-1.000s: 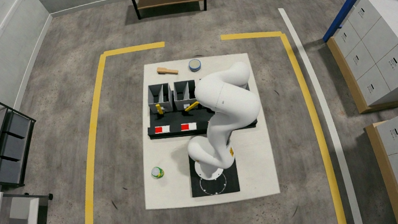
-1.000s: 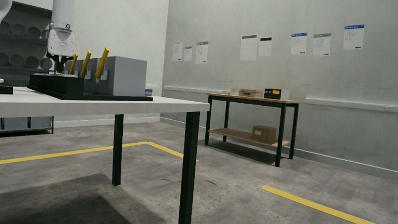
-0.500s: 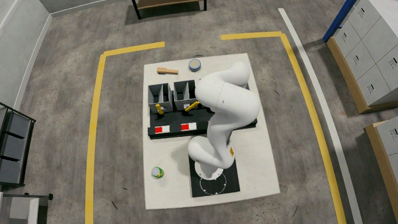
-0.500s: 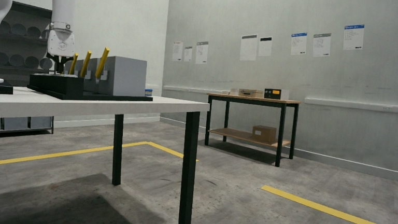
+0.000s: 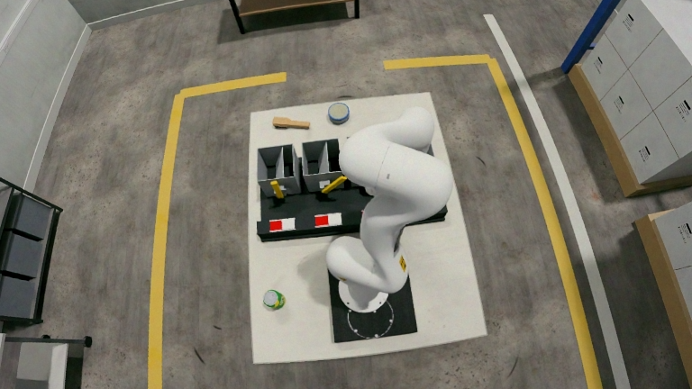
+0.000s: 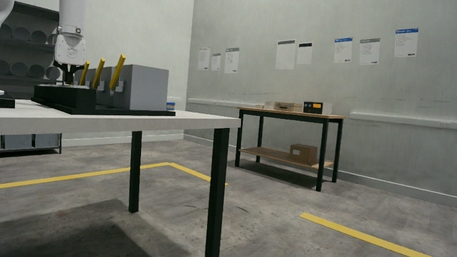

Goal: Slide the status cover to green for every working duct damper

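Note:
A black base plate (image 5: 305,212) on the white table carries grey box dampers. Two dampers show in the overhead view, the left one (image 5: 277,163) and the second one (image 5: 320,158); my arm (image 5: 395,170) hides the others. Their yellow levers (image 5: 276,188) (image 5: 333,185) lean in front of them. Two status sliders (image 5: 282,224) (image 5: 328,220) each show red on the left with a white cover on the right. In the side view three yellow levers (image 6: 98,69) show. My gripper (image 6: 69,75) is shut and empty, pointing down close behind the farthest visible lever, just above the base plate.
A wooden tool (image 5: 290,122) and a blue-rimmed round tin (image 5: 338,112) lie behind the dampers. A green can (image 5: 274,299) stands at the front left of the table. My base (image 5: 367,303) sits at the front on a black plate.

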Robot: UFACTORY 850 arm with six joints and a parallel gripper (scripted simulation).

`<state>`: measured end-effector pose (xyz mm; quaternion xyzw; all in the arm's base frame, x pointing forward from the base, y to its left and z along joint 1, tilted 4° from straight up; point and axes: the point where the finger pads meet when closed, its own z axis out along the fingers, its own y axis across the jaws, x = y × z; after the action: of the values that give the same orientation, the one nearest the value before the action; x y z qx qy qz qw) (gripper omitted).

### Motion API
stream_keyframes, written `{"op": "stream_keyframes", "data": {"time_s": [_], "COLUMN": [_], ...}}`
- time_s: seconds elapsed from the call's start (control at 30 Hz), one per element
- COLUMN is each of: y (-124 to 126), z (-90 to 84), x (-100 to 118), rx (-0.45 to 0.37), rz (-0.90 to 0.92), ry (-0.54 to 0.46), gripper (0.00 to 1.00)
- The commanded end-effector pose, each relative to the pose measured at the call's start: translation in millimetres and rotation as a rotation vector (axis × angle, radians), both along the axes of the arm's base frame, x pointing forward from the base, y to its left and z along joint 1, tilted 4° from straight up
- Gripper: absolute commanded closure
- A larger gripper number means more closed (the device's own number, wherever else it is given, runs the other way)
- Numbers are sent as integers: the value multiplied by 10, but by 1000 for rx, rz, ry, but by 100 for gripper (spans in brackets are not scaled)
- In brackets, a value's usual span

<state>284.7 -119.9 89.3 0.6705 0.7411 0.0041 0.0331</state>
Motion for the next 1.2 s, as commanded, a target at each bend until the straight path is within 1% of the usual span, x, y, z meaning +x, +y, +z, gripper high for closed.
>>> {"op": "stream_keyframes", "data": {"time_s": [0.0,0.53,1.17], "y": [-8,-12,-10], "z": [-19,-71,-81], "x": [10,16,17], "rx": [-1,-3,-2], "rz": [0,0,0], "ry": [-1,0,0], "gripper": [100,100,100]}}
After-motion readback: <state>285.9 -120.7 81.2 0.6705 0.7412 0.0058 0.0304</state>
